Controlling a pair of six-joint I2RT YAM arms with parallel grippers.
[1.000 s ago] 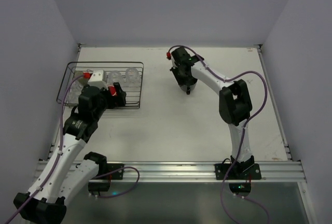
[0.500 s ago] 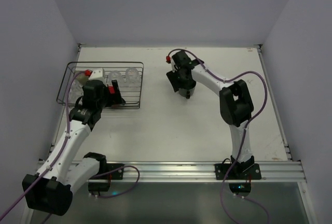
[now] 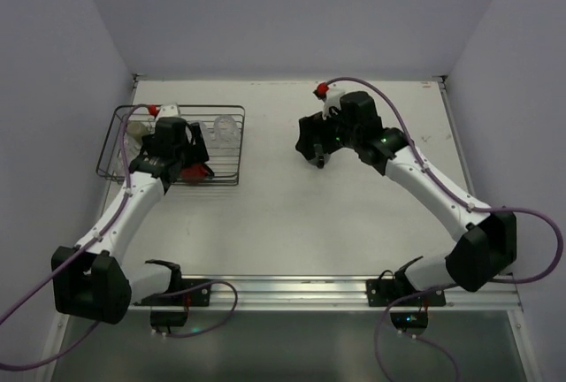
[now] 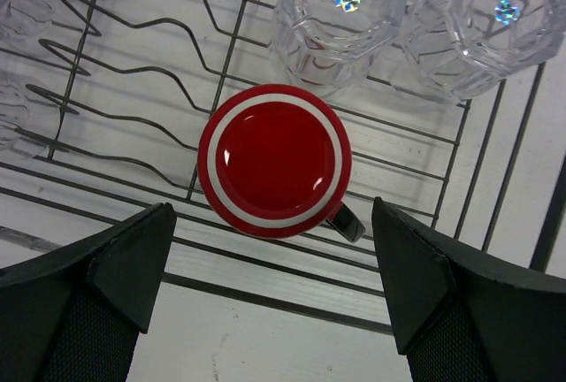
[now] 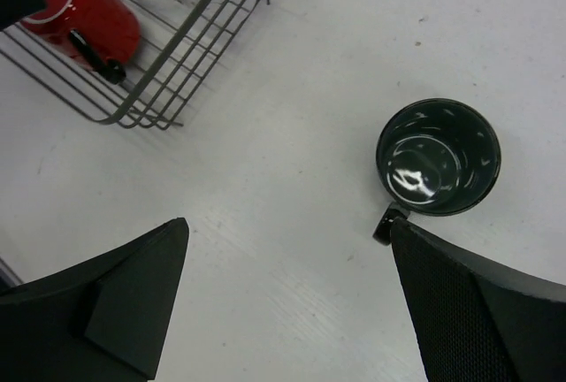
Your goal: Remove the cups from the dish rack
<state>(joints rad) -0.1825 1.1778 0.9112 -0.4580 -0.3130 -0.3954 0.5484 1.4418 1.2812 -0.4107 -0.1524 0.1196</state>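
The white table [image 3: 292,223] sits between plain pale walls, and from overhead I see the rectangular dark wire dish rack [image 3: 241,143] at about ten o'clock on it. My left gripper [image 3: 196,163] hangs over the rack's near side, and the right gripper [image 3: 314,148] is over the dark mug near the table's middle, well apart from the rack. On the left wrist camera the jaws are spread wide, and the red mug [image 4: 274,163] stands between them, untouched, on the rack wires. Two clear glass cups [image 4: 340,11] are at twelve and two o'clock from it. On the right wrist camera the jaws gape, gripping nothing. The dark grey-green mug [image 5: 438,159] stands upright on the table, handle at seven o'clock.
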